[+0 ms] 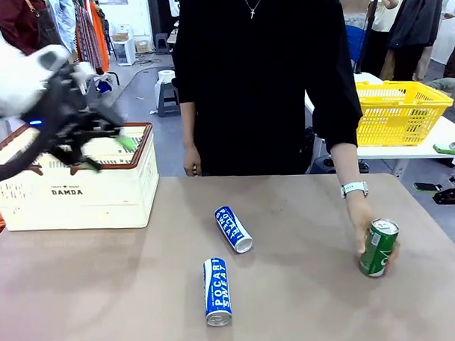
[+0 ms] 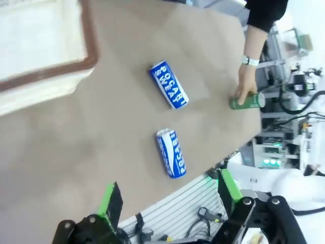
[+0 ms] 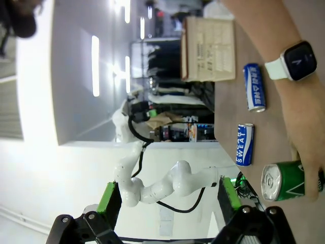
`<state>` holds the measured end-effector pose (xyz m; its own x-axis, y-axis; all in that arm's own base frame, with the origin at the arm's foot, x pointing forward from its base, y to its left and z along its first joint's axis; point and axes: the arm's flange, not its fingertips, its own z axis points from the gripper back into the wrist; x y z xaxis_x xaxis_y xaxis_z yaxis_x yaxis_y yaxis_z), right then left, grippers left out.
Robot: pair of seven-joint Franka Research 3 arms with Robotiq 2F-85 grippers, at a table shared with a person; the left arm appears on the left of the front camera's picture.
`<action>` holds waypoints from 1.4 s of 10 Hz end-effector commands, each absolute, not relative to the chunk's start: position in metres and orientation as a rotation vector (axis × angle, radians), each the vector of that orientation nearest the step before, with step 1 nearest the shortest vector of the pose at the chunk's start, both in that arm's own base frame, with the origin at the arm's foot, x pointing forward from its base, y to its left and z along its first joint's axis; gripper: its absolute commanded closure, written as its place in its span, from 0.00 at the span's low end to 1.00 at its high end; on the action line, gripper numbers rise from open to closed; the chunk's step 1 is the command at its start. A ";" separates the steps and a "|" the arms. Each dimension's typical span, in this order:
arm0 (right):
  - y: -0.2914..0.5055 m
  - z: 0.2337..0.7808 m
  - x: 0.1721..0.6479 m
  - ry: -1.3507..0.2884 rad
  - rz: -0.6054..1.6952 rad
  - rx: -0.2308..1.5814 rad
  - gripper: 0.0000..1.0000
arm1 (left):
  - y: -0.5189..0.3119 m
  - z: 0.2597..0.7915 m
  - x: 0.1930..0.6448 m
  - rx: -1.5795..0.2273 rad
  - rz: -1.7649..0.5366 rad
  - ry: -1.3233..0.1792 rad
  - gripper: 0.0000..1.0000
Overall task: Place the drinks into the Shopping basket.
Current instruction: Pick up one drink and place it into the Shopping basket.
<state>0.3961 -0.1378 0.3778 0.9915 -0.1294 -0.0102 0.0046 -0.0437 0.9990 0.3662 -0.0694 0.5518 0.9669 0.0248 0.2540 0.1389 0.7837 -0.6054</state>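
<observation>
Worktop point(image 1: 105, 294): brown, shared with a person standing at the far side.

Left gripper point(image 1: 111, 152): raised over the worktop's left side. In the front view it overlaps the near rim of the Shopping basket point(image 1: 71, 195). Whether it is directly above the basket cannot be told. In the left wrist view the gripper point(image 2: 170, 195) has its green-padded fingers point(image 2: 109, 201) spread wide with nothing between them.

Right gripper point(image 3: 169, 195): fingers wide apart and empty in its own wrist view.

Shopping basket: cream-white with a brown rim and "DAMDA" on its side. It sits at the far left of the worktop, and its contents cannot be seen.

Drinks, three cans, all outside the basket:
- Pocari Sweat can A point(image 1: 233, 229): lying on its side near the worktop's middle, angled.
- Pocari Sweat can B point(image 1: 217, 291): lying on its side just nearer the robot than A, apart from it, silver top toward the camera.
- Green can point(image 1: 379, 247): at the right side of the worktop, slightly tilted. The person's hand point(image 1: 360, 218) is wrapped around it, with a white wristwatch point(image 1: 354, 188) above.

Background: a yellow mesh basket point(image 1: 401, 112) sits on a separate white table at the far right.
</observation>
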 end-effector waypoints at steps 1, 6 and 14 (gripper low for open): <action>-0.140 0.382 0.396 -0.080 -0.101 1.606 0.00 | -0.085 0.531 0.369 -0.647 -0.066 -0.229 0.00; -0.140 0.382 0.396 -0.080 -0.101 1.606 0.00 | -0.271 0.494 0.415 -0.307 -0.217 -0.124 0.00; -0.140 0.382 0.396 -0.080 -0.101 1.606 0.00 | -0.422 0.358 0.482 -0.100 0.017 -0.204 0.00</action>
<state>0.3960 -0.1379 0.3781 0.9916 -0.1292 -0.0096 0.0040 -0.0442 0.9990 0.4621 -0.4058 0.3639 0.9861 -0.0138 0.1659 0.0318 0.9938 -0.1065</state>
